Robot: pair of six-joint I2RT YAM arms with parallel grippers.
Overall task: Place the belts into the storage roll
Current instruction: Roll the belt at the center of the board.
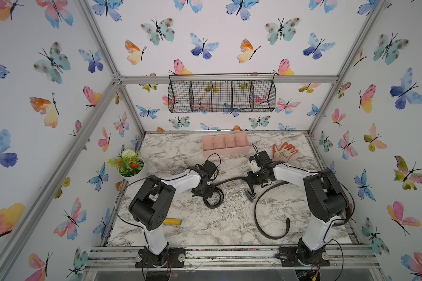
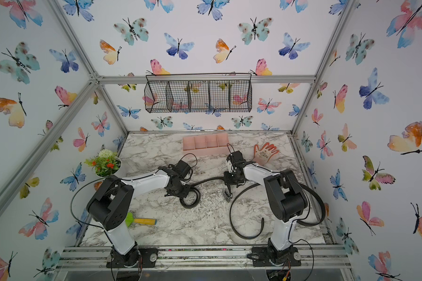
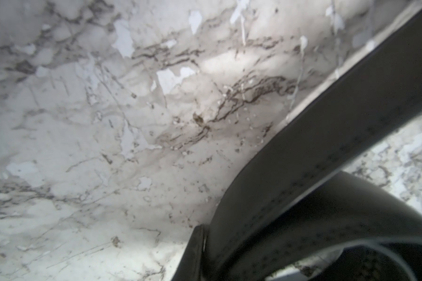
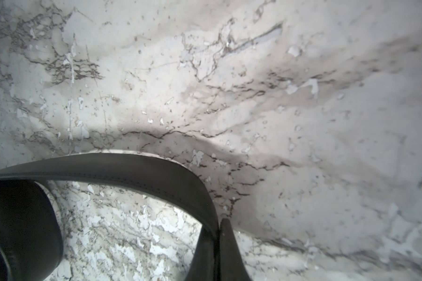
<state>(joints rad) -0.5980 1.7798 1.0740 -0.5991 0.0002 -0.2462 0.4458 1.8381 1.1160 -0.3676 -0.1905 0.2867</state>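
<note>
Both belts (image 1: 232, 180) lie outside the storage roll (image 1: 225, 151).

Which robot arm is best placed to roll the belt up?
Probably the left. The left gripper sits right at the coil of the belt; the right gripper only pinches the straight part by the buckle.

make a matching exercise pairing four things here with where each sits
1. pale pink plastic compartment tray
2. black wire mesh basket
3. orange and white work glove
4. white pot of green plants

a. hung on the butterfly-papered back wall
b. left edge of the marble-patterned table
c. far side of the table, centre
d. flat on the table, right of the tray

Pairs: 1-c, 2-a, 3-d, 4-b
</note>
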